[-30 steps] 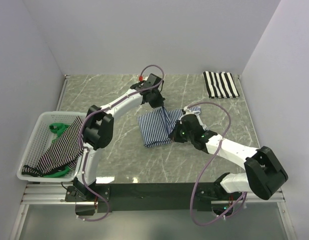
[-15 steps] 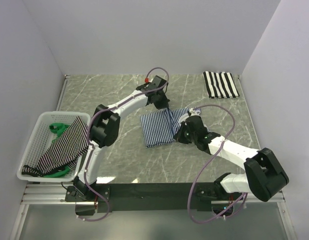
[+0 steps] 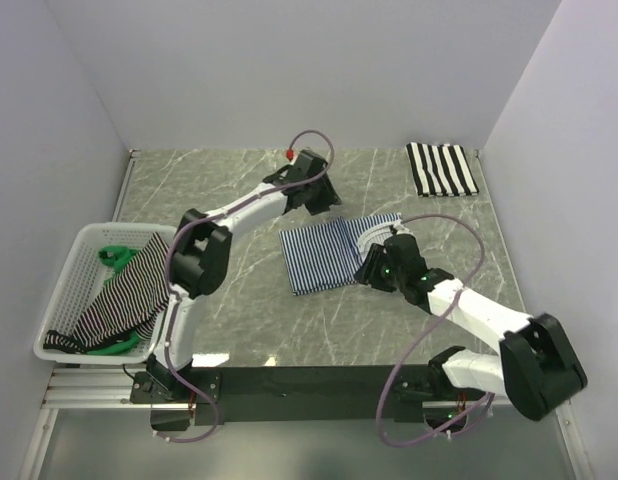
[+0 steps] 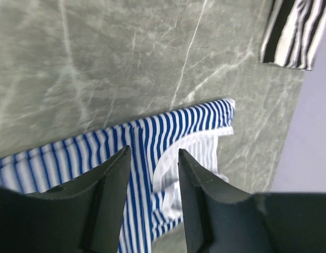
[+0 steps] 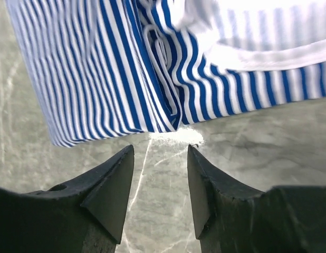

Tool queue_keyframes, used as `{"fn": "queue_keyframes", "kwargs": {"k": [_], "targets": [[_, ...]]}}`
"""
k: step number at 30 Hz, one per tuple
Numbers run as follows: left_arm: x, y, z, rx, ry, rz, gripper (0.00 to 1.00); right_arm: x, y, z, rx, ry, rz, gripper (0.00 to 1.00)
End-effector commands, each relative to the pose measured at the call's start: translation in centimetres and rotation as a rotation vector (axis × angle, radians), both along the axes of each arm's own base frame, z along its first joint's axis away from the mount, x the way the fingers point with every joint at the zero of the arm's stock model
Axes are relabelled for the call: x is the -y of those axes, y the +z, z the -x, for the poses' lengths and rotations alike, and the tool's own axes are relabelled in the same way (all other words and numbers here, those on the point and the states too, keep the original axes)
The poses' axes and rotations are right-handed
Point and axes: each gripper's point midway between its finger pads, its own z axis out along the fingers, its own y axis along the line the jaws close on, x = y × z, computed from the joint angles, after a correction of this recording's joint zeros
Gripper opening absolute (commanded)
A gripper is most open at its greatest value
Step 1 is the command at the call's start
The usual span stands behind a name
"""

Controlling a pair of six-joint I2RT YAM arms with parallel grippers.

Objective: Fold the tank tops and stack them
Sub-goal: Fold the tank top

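A thin navy-and-white striped tank top (image 3: 329,255) lies flat and folded on the marble table, its white-trimmed opening to the right. Its stripes show in the lower part of the left wrist view (image 4: 152,129) and the top of the right wrist view (image 5: 99,79). My left gripper (image 3: 326,205) hovers over its far edge, open (image 4: 153,158), with nothing pinched. My right gripper (image 3: 369,268) is open (image 5: 160,153) over bare table just short of the shirt's near right edge. A broad black-and-white striped tank top (image 3: 441,168) lies folded at the far right corner, also showing in the left wrist view (image 4: 292,31).
A white mesh basket (image 3: 64,262) stands at the left edge, holding more striped tops (image 3: 124,295) and something green (image 3: 114,255). White walls close in the table on the left, far and right sides.
Both grippers were shut on the navy-and-white tank top and have opened and let it go. The shirt now lies flatter, and the right gripper has drawn back slightly.
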Motion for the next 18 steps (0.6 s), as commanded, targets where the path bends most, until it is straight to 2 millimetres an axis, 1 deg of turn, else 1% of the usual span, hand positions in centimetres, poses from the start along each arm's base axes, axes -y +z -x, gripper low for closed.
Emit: {"fn": "queue_keyframes", "kwargs": {"k": [1,2,3,4,5,6,7,8,9,10,11,13,14,15,16,17,18], "targets": [[-3.2,10.3,-0.8,0.186,0.032,0.075,0.46,1.5,4.1,-1.6,0.120,-0.061,0.031,0.52],[-4.3,8.6,0.1,0.140,0.047,0.054,0.43,1.8,4.5,-1.5,0.125,-0.065,0.045,0.51],[-5.3,8.1,0.6,0.108,0.072,0.050,0.41,1.4,6.0,-1.7,0.158,-0.055,0.023,0.50],[-6.6,8.6,1.0,0.102,0.092,0.053,0.38,0.8,6.5,-1.6,0.161,-0.028,-0.004,0.49],[-7.7,6.4,2.1,0.048,0.103,0.024,0.35,0.3,7.1,-1.8,0.177,-0.014,-0.015,0.49],[-8.3,5.7,2.8,0.020,0.114,0.013,0.34,-0.3,7.6,-2.1,0.180,0.000,-0.023,0.47],[-9.0,5.9,3.2,0.022,0.124,0.017,0.32,-0.9,7.6,-2.2,0.175,0.020,-0.028,0.47],[-9.9,3.7,4.5,-0.024,0.125,-0.004,0.32,-1.7,7.7,-2.3,0.174,0.043,-0.027,0.46],[-10.4,3.2,4.9,-0.035,0.136,0.004,0.32,-2.5,7.5,-2.8,0.160,0.058,-0.019,0.44],[-11.2,3.3,4.7,-0.022,0.148,0.020,0.31,-3.2,7.5,-2.8,0.155,0.078,-0.016,0.43],[-12.0,1.7,5.3,-0.052,0.156,0.003,0.31,-4.8,7.3,-2.8,0.153,0.120,-0.004,0.43],[-13.5,0.9,4.8,-0.068,0.165,0.001,0.30,-6.7,7.3,-2.6,0.160,0.165,0.024,0.42],[-13.9,0.1,5.1,-0.077,0.161,-0.005,0.30,-7.5,8.1,-3.1,0.187,0.170,0.053,0.42],[-14.5,-0.1,4.8,-0.065,0.154,-0.008,0.32,-9.4,6.9,-2.3,0.164,0.223,0.088,0.42],[-14.0,-0.4,4.8,-0.059,0.116,0.030,0.36,-9.9,6.6,-2.4,0.160,0.234,0.117,0.42],[-14.0,-0.7,4.8,-0.055,0.091,0.045,0.36,-11.0,6.0,-2.8,0.150,0.249,0.136,0.42],[-14.2,-1.1,4.5,-0.063,0.085,0.056,0.37,-11.7,5.6,-2.8,0.147,0.265,0.143,0.42]]}}
